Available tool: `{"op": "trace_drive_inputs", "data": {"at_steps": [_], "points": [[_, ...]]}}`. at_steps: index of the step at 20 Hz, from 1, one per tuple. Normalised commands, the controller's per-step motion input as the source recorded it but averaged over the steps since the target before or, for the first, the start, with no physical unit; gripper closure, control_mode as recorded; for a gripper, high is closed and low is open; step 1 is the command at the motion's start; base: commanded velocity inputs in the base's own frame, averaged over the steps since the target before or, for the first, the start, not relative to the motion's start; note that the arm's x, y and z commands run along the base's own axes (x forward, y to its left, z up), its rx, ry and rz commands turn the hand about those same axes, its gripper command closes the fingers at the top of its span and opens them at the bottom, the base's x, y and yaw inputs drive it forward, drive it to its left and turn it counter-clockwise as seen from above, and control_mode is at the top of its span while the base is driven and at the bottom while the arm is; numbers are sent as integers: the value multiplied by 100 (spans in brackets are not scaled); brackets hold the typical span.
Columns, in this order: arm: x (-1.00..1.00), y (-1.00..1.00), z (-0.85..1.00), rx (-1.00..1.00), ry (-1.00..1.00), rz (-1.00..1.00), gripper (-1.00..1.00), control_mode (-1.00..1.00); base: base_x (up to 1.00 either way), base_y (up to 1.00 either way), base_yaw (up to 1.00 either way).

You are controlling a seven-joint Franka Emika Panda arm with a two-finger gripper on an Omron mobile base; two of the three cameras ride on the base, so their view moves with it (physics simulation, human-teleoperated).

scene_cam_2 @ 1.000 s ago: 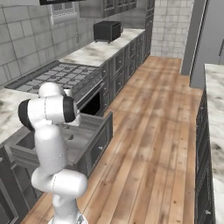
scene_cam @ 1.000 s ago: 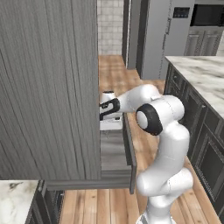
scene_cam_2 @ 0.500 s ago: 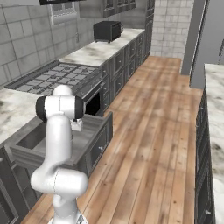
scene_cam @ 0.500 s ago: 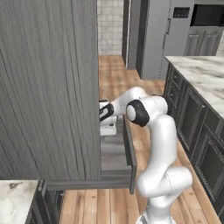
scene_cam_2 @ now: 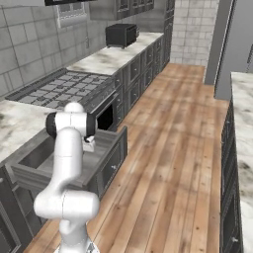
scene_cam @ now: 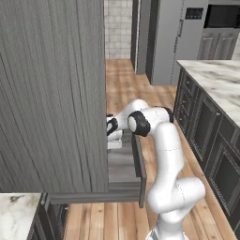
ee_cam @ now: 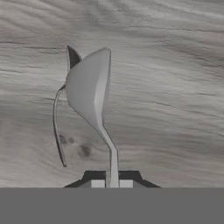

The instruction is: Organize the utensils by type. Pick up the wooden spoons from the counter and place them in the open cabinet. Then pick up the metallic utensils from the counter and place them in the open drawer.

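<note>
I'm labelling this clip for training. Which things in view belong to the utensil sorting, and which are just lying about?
Part of the job:
- pale shiny metal spoon, handle pinched in the gripper
- shallow dark grey wood-grain open drawer
- white-beige marble counter

Just lying about:
- black boxy appliance on the far counter
- grey gas hob
- marble-topped island

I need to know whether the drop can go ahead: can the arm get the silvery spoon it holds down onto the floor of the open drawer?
Probably yes. The gripper is shut on the silvery spoon right above the open drawer floor, with another metal utensil lying there, partly under the spoon.
</note>
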Motion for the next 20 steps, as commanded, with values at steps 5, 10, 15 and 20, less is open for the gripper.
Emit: {"op": "trace_drive_inputs", "data": {"at_steps": [5, 10, 15, 20], "points": [[11, 0, -45, 0, -13, 0, 100, -100, 0, 0, 0], [1, 0, -38, 0, -11, 0, 100, -100, 0, 0, 0], [0, 0, -27, 0, -8, 0, 100, -100, 0, 0, 0], [0, 0, -24, 1, -5, 0, 100, -100, 0, 0, 0]]}}
